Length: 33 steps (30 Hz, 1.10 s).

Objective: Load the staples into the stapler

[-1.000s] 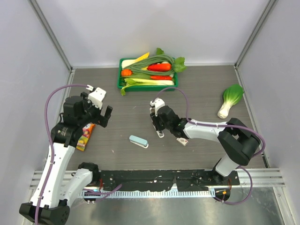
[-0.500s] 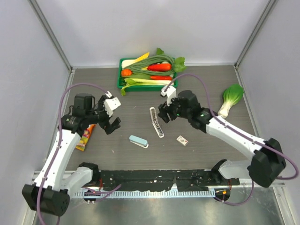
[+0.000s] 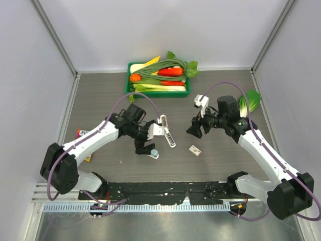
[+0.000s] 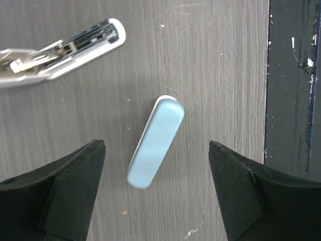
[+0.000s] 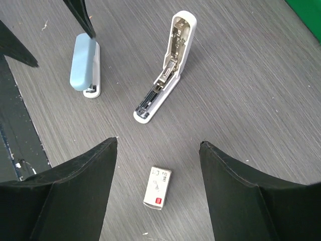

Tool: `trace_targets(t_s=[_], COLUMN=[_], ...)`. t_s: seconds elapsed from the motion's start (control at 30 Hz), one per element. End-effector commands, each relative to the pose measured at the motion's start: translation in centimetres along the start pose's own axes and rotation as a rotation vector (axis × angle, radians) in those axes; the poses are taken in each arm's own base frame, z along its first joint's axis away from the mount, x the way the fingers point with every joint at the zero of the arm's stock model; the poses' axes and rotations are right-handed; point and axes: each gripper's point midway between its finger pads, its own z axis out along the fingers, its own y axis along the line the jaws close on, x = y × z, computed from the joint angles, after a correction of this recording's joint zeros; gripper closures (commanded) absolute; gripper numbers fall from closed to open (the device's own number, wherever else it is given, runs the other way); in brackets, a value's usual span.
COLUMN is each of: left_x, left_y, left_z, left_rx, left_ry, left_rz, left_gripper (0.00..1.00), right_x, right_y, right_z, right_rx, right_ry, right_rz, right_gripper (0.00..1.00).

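Your staples box (image 5: pixel 157 187) lies free at lower centre, beneath the right gripper (image 5: pixel 158 144), fingers spread. The left gripper (image 4: pixel 155 145), spread wider, straddles the blue-topped piece (image 5: pixel 85 63). Farther up, the stapler (image 5: pixel 165 85) lies opened. Likely next: descend squarely and pinch the box.

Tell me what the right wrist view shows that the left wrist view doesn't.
Only the right wrist view: the staples box, near the opened white stapler seen full length, and the open right gripper. Both: the open left gripper, a finger on either side of the blue stapler, the white stapler's magazine end, the grey table.
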Motion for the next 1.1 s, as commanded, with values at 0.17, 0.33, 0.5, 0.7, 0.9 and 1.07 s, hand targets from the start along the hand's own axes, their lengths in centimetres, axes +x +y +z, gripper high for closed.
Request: trace_targets(t_s=[0.17, 0.33, 0.5, 0.7, 0.9, 1.07], left_x=[-0.7, 0.5, 2.1, 3.5, 4.7, 4.4], left_y=[1.1, 0.8, -0.1, -0.7, -0.3, 0.1], left_z=[4.0, 4.9, 5.3, 5.7, 6.6, 6.6], left_rx=[-0.005, 0.022, 0.049, 0.058, 0.038, 0.024], left_ry=[0.045, 0.08, 0.124, 0.142, 0.165, 0.169], left_rz=[0.06, 0.049, 0.07, 0.079, 0.066, 0.042], left_gripper=[0.18, 0.29, 0.29, 0.28, 0.43, 0.54], right_x=[-0.2, 0.1, 0.2, 0.4, 0.4, 0.6], right_y=[0.9, 0.9, 0.8, 0.7, 0.7, 0.7], right_z=[-1.0, -0.7, -0.7, -0.6, -0.5, -0.4], right_rx=[-0.083, -0.096, -0.098, -0.095, -0.097, -0.103], right_ry=[-0.045, -0.037, -0.035, -0.028, -0.025, -0.023], right_rz=[0.002, 0.013, 0.014, 0.019, 0.022, 0.03], right_gripper=[0.28, 0.28, 0.28, 0.28, 0.28, 0.29])
